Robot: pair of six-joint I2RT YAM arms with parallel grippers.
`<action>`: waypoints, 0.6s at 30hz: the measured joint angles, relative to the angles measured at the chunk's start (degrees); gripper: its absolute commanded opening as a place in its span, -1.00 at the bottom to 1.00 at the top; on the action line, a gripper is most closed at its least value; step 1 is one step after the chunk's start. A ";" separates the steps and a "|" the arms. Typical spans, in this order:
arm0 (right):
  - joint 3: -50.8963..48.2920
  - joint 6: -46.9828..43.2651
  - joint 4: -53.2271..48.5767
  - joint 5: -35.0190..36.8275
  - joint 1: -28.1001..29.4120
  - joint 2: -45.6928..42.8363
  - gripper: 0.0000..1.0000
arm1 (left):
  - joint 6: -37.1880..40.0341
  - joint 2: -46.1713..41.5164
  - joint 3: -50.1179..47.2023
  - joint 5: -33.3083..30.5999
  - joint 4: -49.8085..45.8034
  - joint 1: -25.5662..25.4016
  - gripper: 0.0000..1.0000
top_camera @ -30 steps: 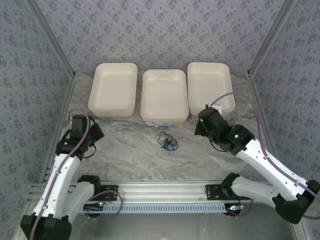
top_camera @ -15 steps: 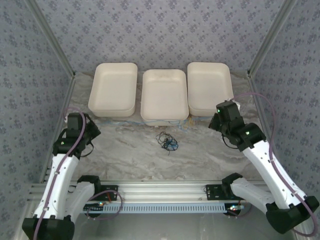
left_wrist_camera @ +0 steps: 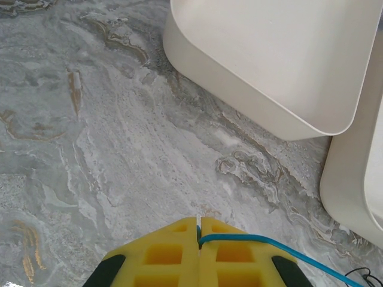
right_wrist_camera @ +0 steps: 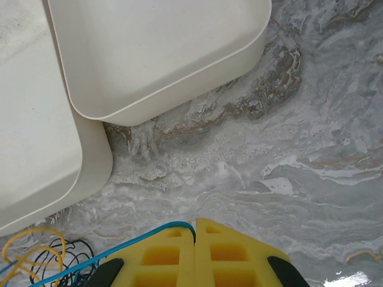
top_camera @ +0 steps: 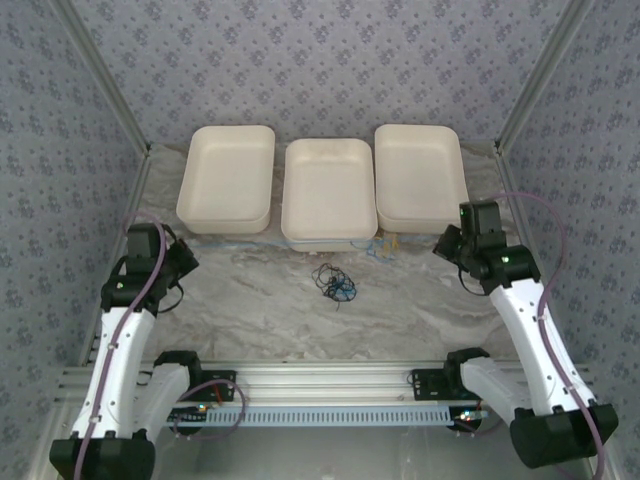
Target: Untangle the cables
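Left fingers (left_wrist_camera: 199, 230): closed, pads meeting tip to tip, with a blue cable (left_wrist_camera: 263, 240) pinched in the seam. It leaves the seam to my right and runs low over the tabletop (left_wrist_camera: 90, 149) toward the lower right corner of the left wrist view. The left tray (left_wrist_camera: 263, 89) lies ahead of these fingers, and the middle tray (left_wrist_camera: 353, 179) is just beside it.

Right fingers (right_wrist_camera: 195, 230): closed, clamping a blue strand (right_wrist_camera: 143, 234) that arches out of the seam and drops away to my left. I cannot tell whether it is the same cord as the one in my left fingers. A yellow cable (right_wrist_camera: 24, 246) and a black cable (right_wrist_camera: 60, 254) lie in loose loops at the lower left, near the front of the middle tray. The right tray (right_wrist_camera: 155, 54) sits ahead.

From overhead, the main tangle of cables (top_camera: 333, 282) rests on the tabletop between my two arms, just in front of the middle tray and apart from both sets of fingers.
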 measured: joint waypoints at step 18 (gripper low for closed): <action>-3.10 -3.89 4.09 -3.50 3.65 3.48 -1.00 | 4.13 2.34 4.07 16.41 6.21 -2.25 -1.00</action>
